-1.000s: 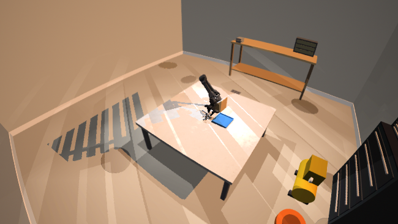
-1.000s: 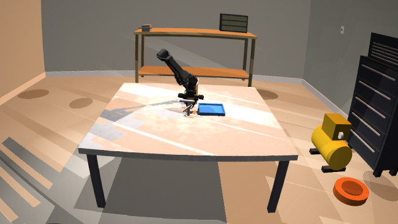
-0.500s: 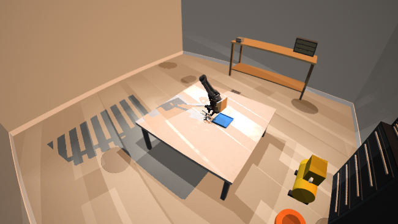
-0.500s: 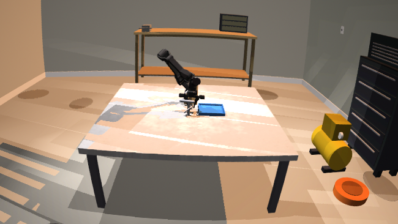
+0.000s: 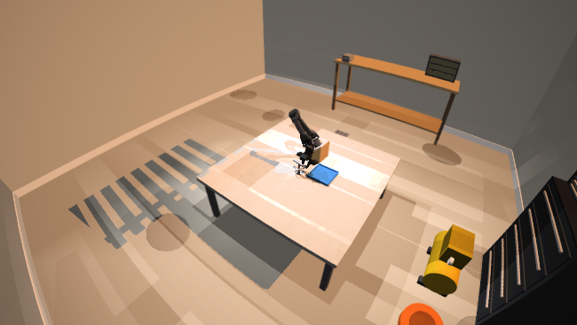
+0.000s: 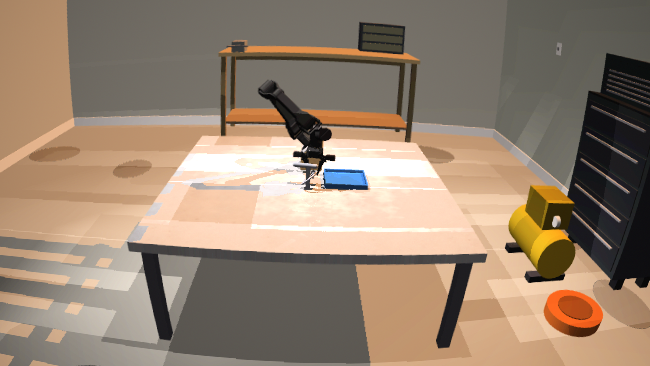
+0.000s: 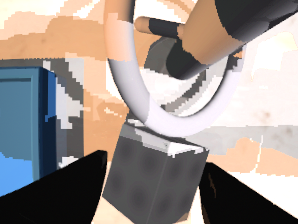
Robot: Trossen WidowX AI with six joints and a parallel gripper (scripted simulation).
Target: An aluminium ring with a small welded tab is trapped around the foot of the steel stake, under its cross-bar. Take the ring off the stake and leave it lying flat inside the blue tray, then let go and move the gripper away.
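Observation:
The ring is a pale, smooth hoop, tilted in the wrist view. A thick round bar of the stake crosses its opening, and a thinner rod shows at the upper left. Whether the ring is clear of the stake, I cannot tell. Its grey block-shaped tab is between the fingertips. My gripper is shut on the tab, low beside the stake. The pale cross-bar shows above the stake's post. The blue tray lies close beside the stake.
The tray and stake stand on a pale table. An upright tan panel stands by the arm. A workbench stands behind. A yellow compressor, an orange ring-shaped object and dark drawers are off to the right.

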